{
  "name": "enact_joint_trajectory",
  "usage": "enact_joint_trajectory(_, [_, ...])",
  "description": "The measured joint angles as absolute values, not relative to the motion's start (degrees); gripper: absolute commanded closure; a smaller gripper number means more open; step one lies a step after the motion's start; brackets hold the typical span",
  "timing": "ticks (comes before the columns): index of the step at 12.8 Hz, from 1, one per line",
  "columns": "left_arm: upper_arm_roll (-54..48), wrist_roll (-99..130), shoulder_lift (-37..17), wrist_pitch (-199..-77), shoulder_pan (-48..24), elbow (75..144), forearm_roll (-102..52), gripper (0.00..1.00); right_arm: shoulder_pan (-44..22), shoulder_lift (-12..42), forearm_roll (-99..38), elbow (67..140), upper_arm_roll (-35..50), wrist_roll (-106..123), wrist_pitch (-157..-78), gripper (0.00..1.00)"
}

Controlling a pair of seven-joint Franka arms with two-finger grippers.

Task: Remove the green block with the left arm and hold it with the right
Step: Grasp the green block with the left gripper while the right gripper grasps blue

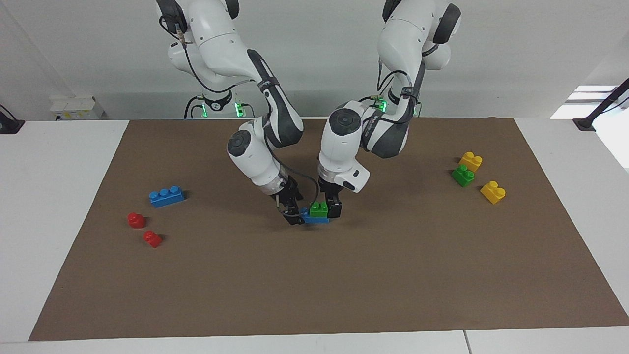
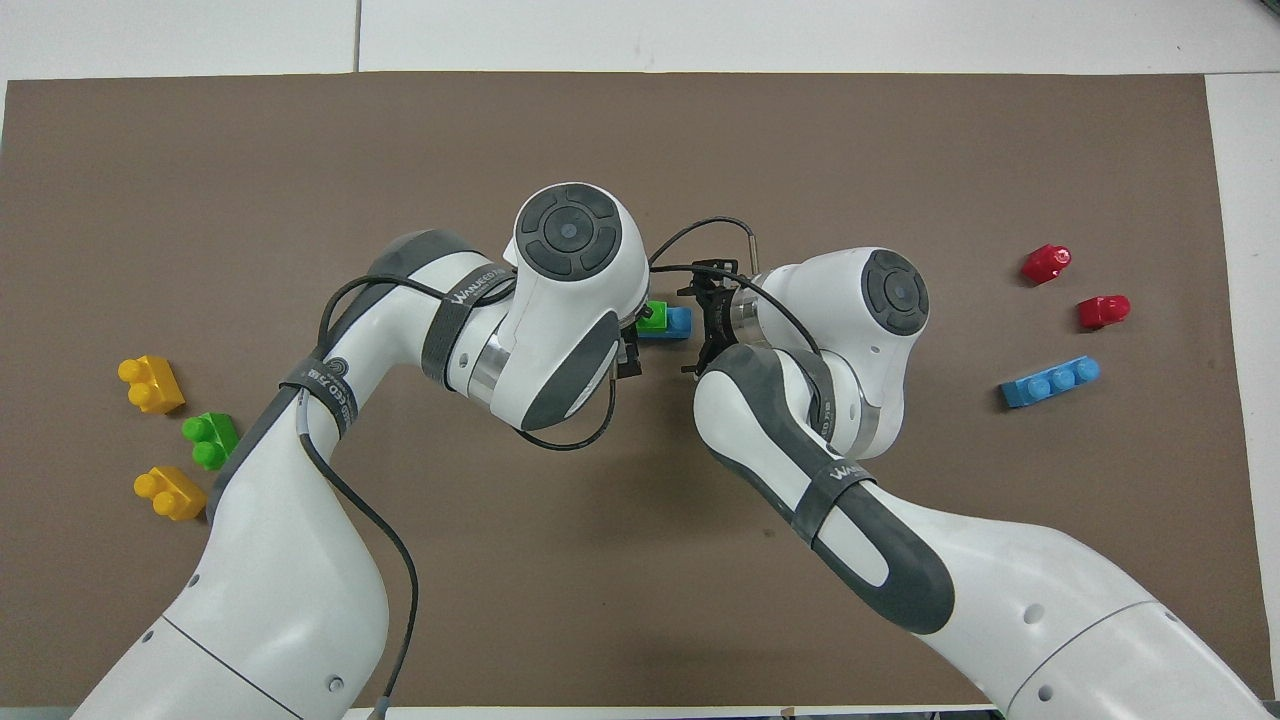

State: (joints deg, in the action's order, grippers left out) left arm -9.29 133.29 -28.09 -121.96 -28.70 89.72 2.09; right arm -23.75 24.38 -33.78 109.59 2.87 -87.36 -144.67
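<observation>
Left arm's wrist hides half the green block (image 2: 655, 317).

The only lettering that shows is on the dark straps (image 2: 468, 296) wrapped around the two arms, seen from overhead. The strap on the left arm carries white capitals that seem to begin "W" (the other letters cannot be made out), and a round logo sits on a second strap (image 2: 325, 378) lower on that arm. The right arm's strap (image 2: 838, 478) bears similar white lettering, too foreshortened to read.
</observation>
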Motion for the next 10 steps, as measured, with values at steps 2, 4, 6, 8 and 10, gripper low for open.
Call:
enact_joint_trajectory(2, [-9.3, 133.8, -28.1, -122.9, -28.8, 90.2, 2.3, 0.0, -23.8, 24.5, -33.8, 109.6, 2.8, -87.4, -144.7, 0.06])
enact_joint_trajectory(4, [-9.2, 133.9, -28.1, -124.0, -28.9, 91.2, 2.8, 0.0, -23.8, 24.5, -33.8, 109.6, 2.8, -87.4, -144.7, 0.21])
enact_joint_trajectory(6, [-9.2, 133.9, -28.1, -124.6, -28.9, 92.0, 3.1, 0.0, -23.8, 24.5, -33.8, 109.6, 2.7, -87.4, -145.1, 0.3])
enact_joint_trajectory(8, [-9.2, 133.9, -28.1, -124.9, -28.9, 92.2, 3.1, 0.0, -23.8, 24.6, -33.8, 109.6, 2.7, -87.4, -145.3, 0.44])
enact_joint_trajectory(10, [-9.2, 133.9, -28.1, -125.1, -28.9, 92.3, 3.1, 0.0, -23.8, 24.6, -33.8, 109.6, 2.7, -87.4, -145.3, 0.69])
